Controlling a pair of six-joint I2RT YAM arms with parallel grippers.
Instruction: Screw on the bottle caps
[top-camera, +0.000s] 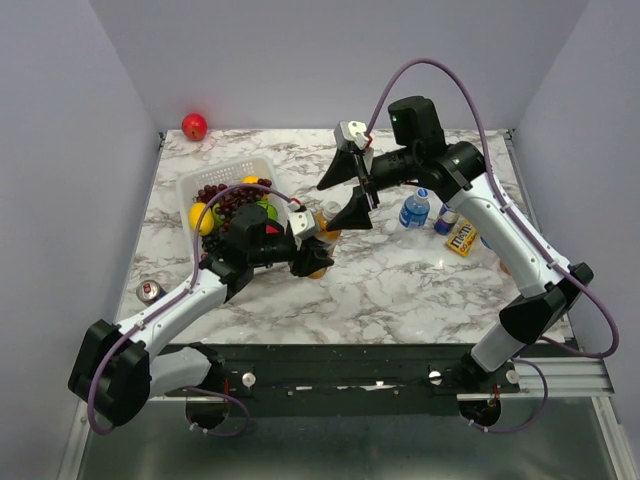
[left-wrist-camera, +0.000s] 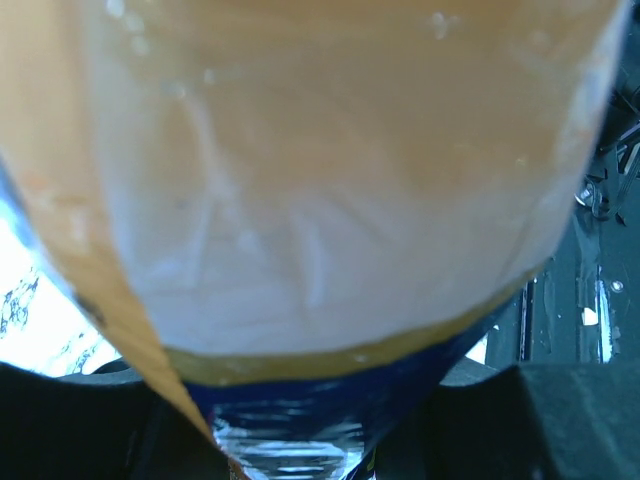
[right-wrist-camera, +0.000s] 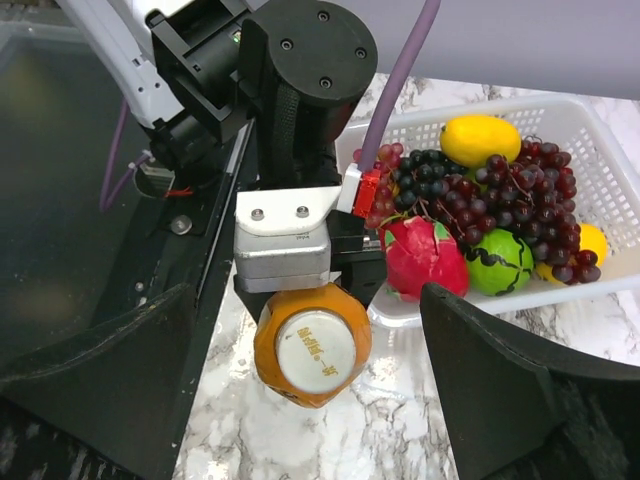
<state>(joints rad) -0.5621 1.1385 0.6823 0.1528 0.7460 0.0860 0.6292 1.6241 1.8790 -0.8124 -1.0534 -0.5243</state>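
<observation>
Marble table (top-camera: 400, 290). My left hand (top-camera: 308, 240) clamps the orange bottle (right-wrist-camera: 270, 352); its white cap (right-wrist-camera: 314, 350) sits directly below my right hand (top-camera: 348, 196), spread wide, empty. Next, I judge: descend, pinch cap, twist.

Orange bottle (right-wrist-camera: 268, 368) w/ white cap (right-wrist-camera: 315, 350); white-grey veined marble table (top-camera: 400, 290); white mesh basket (right-wrist-camera: 603, 142).

Robotics lab cell: plain grey walls (top-camera: 300, 60) around a marble-patterned table (top-camera: 400, 290), black mounting rail (top-camera: 340, 365) at its edge.
</observation>
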